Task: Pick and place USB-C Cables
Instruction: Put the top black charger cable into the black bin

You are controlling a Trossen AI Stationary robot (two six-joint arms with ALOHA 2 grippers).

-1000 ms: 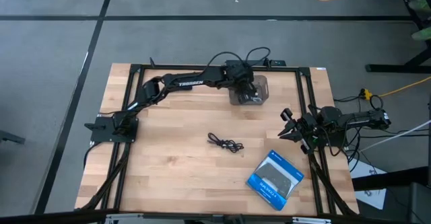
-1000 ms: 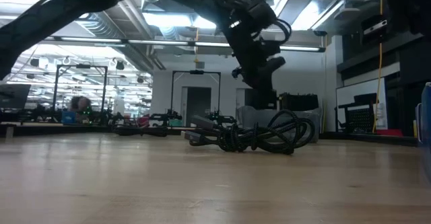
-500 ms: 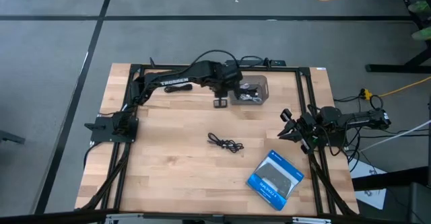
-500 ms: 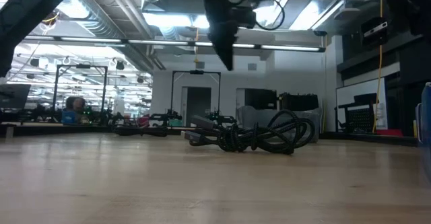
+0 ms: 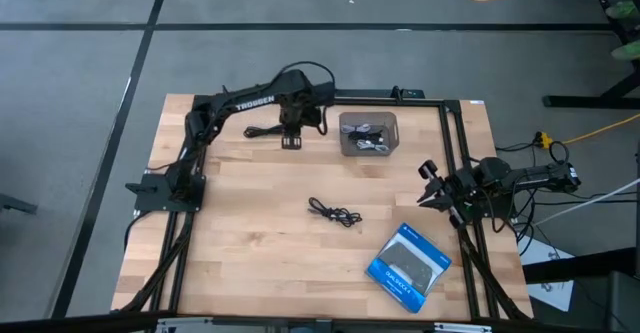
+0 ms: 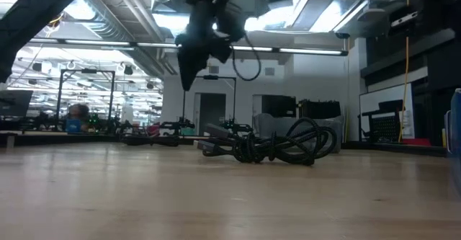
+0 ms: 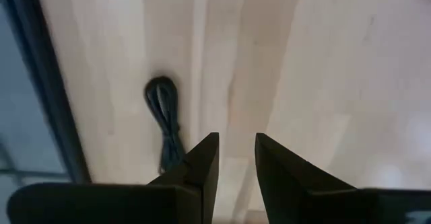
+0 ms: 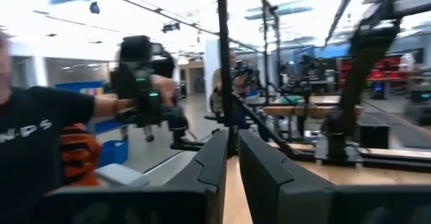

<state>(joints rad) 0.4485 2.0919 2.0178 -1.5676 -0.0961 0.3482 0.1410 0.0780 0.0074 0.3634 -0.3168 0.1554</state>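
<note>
One black coiled USB-C cable [image 5: 335, 211] lies mid-table; the low view shows this cable [image 6: 274, 146] close up. A second black cable [image 5: 262, 130] rests near the far left edge, and it appears as a thin loop [image 7: 165, 120] in the left wrist view. Several more cables sit in a clear container [image 5: 368, 133]. My left gripper [image 5: 292, 139] hovers open just right of the far-left cable, above the wood [image 7: 236, 150]. My right gripper [image 5: 427, 185] waits open at the table's right edge [image 8: 232, 150], touching nothing.
A flat blue and black retail box [image 5: 408, 265] lies near the right near corner. A black metal frame [image 5: 450, 143] runs along the far and right sides. A person in a black shirt [image 8: 34, 136] stands beyond the table. Bare wood [image 5: 250, 243] fills the near left.
My left gripper has swung from above the clear container toward the table's left along the far edge, and now hangs beside the far-left cable. The container stands uncovered, with cables showing inside. The mid-table cable and the right arm have kept still.
</note>
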